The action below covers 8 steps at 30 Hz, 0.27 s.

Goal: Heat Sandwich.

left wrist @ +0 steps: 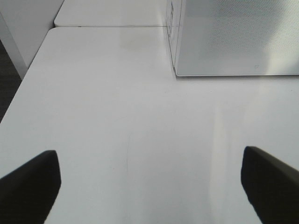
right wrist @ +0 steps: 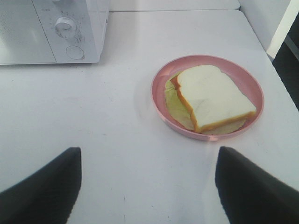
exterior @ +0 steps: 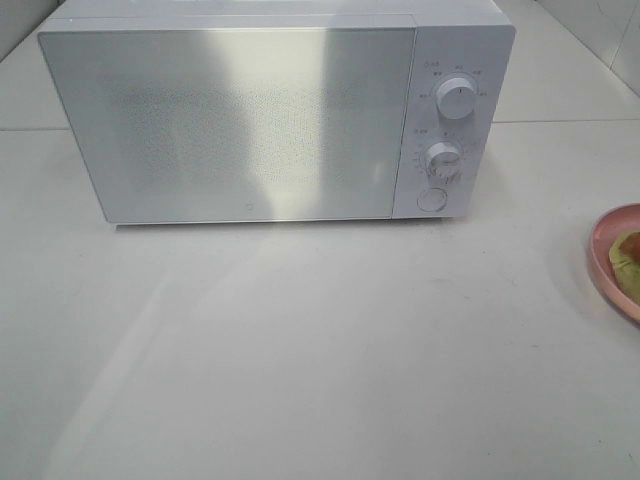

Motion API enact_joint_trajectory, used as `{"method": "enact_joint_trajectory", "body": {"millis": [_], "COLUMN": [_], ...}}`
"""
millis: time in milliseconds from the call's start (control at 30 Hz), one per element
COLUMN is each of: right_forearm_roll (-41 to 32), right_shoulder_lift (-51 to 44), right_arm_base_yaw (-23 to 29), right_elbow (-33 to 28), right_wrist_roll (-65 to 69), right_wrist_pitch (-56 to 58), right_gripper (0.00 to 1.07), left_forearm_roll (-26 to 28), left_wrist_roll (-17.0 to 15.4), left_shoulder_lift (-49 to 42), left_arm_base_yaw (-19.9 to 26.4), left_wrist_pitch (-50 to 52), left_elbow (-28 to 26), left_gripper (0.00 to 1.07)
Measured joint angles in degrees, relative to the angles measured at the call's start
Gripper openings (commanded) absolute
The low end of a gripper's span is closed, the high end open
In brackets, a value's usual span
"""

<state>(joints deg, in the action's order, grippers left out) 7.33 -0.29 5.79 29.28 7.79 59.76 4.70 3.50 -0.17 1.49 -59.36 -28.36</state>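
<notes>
The white microwave stands at the back of the white table with its door shut; it also shows in the left wrist view and the right wrist view. The sandwich, white bread with a tan crust over green filling, lies on a pink round plate. In the high view the plate and sandwich are cut off at the right edge. My right gripper is open and empty, short of the plate. My left gripper is open and empty over bare table, left of the microwave's front.
The microwave has two dials and a round button on its right panel. The table edge runs along the far left, and the right edge lies just beyond the plate. A seam joins a second tabletop behind.
</notes>
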Motion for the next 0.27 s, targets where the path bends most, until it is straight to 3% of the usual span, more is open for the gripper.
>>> {"method": "enact_joint_trajectory", "body": {"millis": [267], "right_forearm_roll": [0.00], "right_shoulder_lift": [0.00], "right_arm_base_yaw": [0.00], "right_elbow": [0.00], "right_wrist_roll": [0.00], "right_wrist_pitch": [0.00], "right_gripper": [0.76], "left_forearm_roll": [0.00], "left_wrist_roll": [0.00], "left_shoulder_lift": [0.00], "left_arm_base_yaw": [0.00], "left_wrist_pitch": [0.00], "left_elbow": [0.00], "left_gripper": [1.04]}}
